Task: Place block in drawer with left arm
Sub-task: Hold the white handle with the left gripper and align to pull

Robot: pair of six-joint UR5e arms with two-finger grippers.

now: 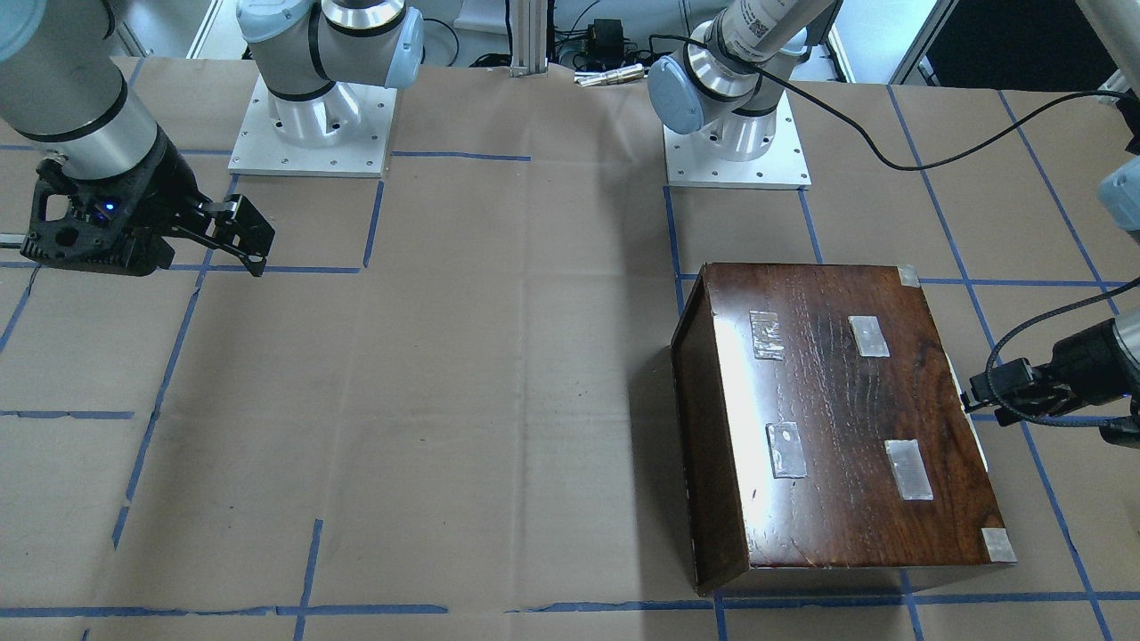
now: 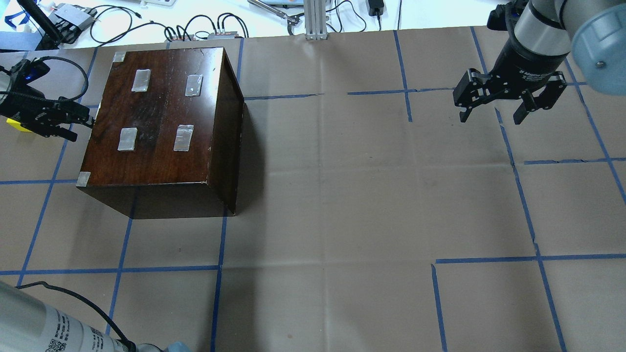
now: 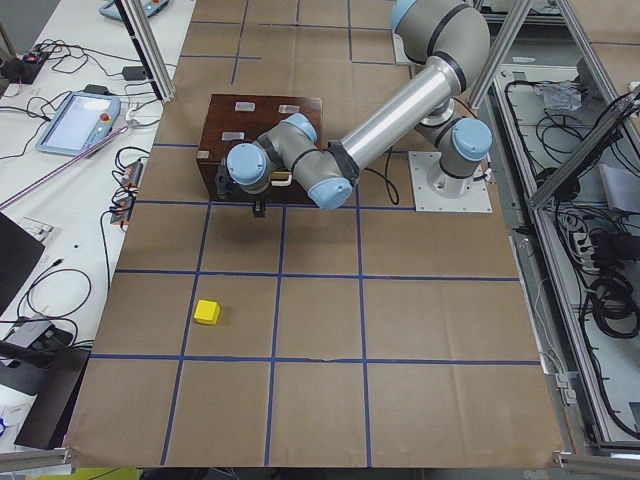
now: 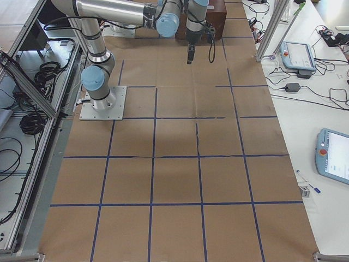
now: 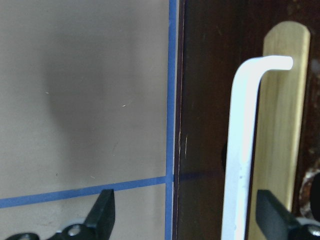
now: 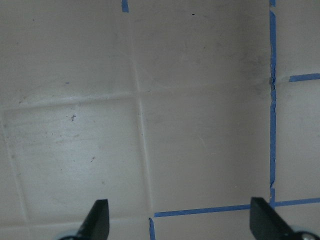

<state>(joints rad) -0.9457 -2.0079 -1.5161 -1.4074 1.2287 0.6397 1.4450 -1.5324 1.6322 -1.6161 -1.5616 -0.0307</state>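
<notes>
Holding left fingers [image 5: 102, 214] wide open and empty, straddling the white drawer handle [image 5: 241, 150] square across its long axis, crowding it toward one finger.

Left end effector [image 2: 79, 128] beside dark box [image 2: 161, 122] (6 tape patches [image 2: 141, 80]).

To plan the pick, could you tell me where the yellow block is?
In the left side view the block lies on the table, apart from the box, nearer the camera.

The dark box [image 2: 161, 117] and its white handle [image 5: 239, 150] stand before the left gripper [image 5: 186, 212]; bare paper [image 3: 300, 330] surrounds the block [image 3: 207, 312].
</notes>
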